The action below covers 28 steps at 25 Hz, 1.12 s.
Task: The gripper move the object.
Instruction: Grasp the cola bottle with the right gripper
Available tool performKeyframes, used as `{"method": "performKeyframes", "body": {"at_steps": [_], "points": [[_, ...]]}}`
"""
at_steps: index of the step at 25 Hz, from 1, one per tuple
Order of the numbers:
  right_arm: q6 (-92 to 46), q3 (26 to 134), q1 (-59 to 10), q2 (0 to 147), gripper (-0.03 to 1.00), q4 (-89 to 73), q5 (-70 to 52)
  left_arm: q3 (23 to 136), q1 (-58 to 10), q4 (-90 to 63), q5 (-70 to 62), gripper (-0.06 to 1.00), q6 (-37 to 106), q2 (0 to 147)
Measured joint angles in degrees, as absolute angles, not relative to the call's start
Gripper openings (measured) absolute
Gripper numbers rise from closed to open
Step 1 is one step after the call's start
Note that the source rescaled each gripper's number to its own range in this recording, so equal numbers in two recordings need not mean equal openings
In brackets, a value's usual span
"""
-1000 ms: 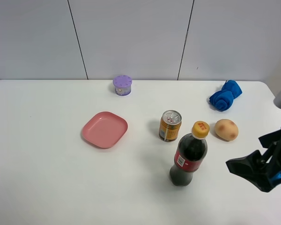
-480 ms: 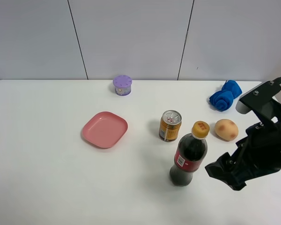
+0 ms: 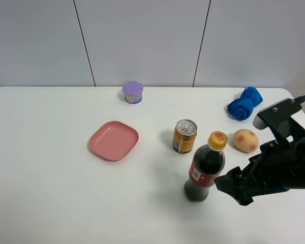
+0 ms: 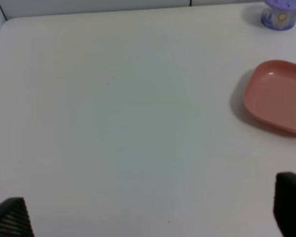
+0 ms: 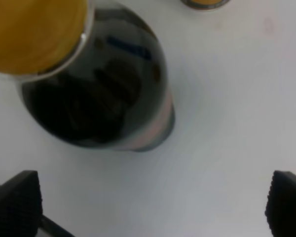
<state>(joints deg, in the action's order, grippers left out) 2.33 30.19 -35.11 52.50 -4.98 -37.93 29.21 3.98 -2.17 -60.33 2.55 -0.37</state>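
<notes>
- The cola bottle (image 3: 205,168) stands upright on the desk (image 3: 51,193), right of the middle. The gold can (image 3: 184,135) sits close behind it and the potato (image 3: 245,140) is off to its right, and it touches neither.
- The right claw (image 3: 230,186) hovers just beside the bottle, low on the bottle's right side. From the high camera I see no contact.
- In the right wrist view, that claw (image 5: 150,207) is spread wide, one dark fingertip at each edge and nothing gripped. The bottle (image 5: 103,98) looms ahead, orange cap and dark shoulder, and is not yet between the fingers.
- The left claw (image 4: 150,212) is also gaping wide and empty over bare desk, with the pink plate (image 4: 278,98) ahead of it.
- Handling call: the bottle looks nearly full, so expect real weight. It is tall and narrow at the foot, so it should tip easily.
- The smooth clear plastic is likely slick, and the walls may give a little under a squeeze.
- Best hold, I reckon: fingers either side of the round body at the red label (image 3: 202,176), not up at the neck or cap (image 3: 218,140).
- Watch the can behind, because a sideways nudge could knock the bottle into it.
</notes>
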Motion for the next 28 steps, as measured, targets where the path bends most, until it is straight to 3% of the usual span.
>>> {"method": "performKeyframes", "body": {"at_steps": [5,17,28], "points": [[2.7,29.9,-35.1,52.5,0.73,-6.7,-30.9,29.2,4.0,-2.2,-60.3,1.00,2.5,-0.4],[2.7,29.6,-35.1,52.5,0.73,-2.8,-27.3,29.2,4.0,-2.2,-60.3,1.00,2.5,-0.4],[3.2,19.5,-39.7,52.5,0.73,-2.8,-15.5,29.2,4.0,-2.2,-60.3,1.00,2.5,-0.4]]}}
